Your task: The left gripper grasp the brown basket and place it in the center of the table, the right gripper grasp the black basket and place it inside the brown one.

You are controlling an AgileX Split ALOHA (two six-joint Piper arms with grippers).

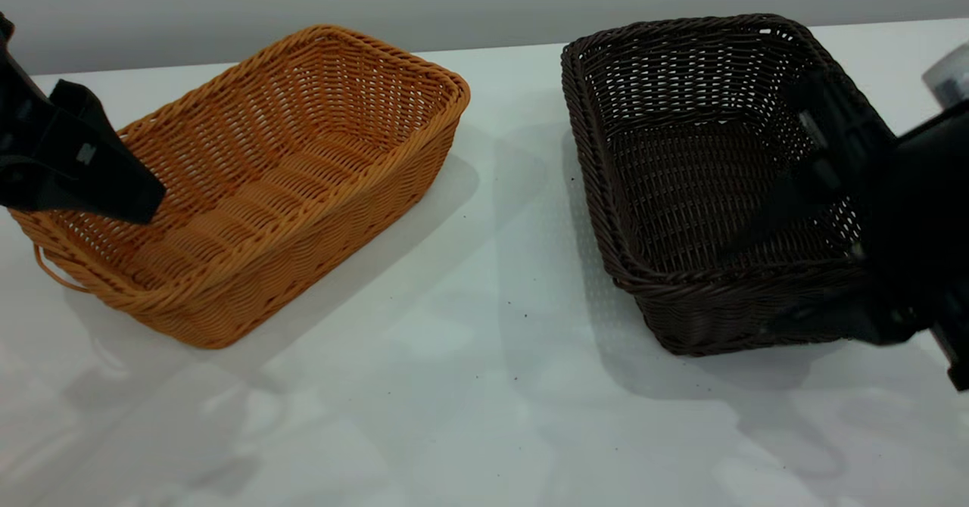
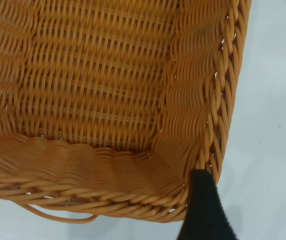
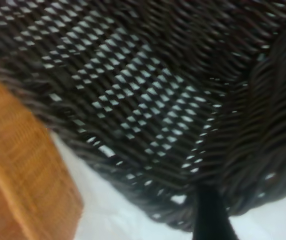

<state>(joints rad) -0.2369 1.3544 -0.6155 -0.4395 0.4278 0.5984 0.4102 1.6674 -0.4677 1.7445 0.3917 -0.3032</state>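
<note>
The brown basket (image 1: 272,181) is orange-tan wicker and stands on the white table (image 1: 484,386) at the left, its small loop (image 1: 53,272) at the left end. My left gripper (image 1: 113,151) is open over that left end. In the left wrist view one black finger (image 2: 202,205) lies against the rim corner of the basket (image 2: 93,85). The black basket (image 1: 711,181) stands at the right. My right gripper (image 1: 764,284) is open and straddles its near right wall. In the right wrist view one finger (image 3: 210,215) lies on the rim of the black basket (image 3: 147,100).
A grey wall (image 1: 484,0) runs along the table's far edge. Bare white tabletop lies between the two baskets and in front of them. The orange basket also shows beside the black one in the right wrist view (image 3: 18,180).
</note>
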